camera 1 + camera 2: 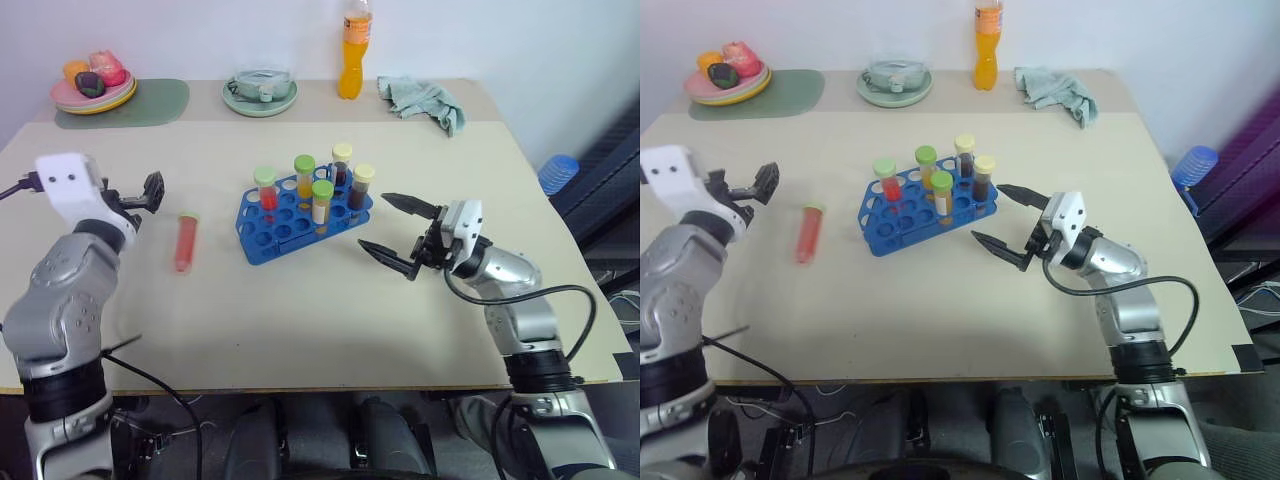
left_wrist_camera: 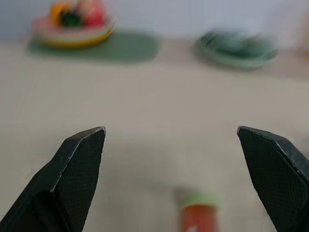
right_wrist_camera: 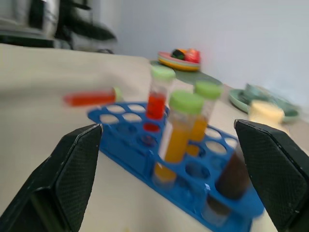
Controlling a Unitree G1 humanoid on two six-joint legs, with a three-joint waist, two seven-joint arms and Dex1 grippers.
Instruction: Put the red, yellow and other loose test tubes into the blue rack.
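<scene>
With both grippers' jaws wide and empty, your left gripper (image 1: 150,192) could nudge the red tube (image 1: 185,243), lying on the surface left of the blue rack (image 1: 300,215), probably rolling it away.

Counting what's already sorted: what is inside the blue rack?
Five capped tubes stand in the blue rack: red, two orange, two dark. Other holes look empty. Tube bottoms are hidden by the rack.

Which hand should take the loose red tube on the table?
Left. The red tube lies flat on the robot's left of the blue rack, near the open left hand. The right hand, also open and empty, sits on the rack's right side.
</scene>
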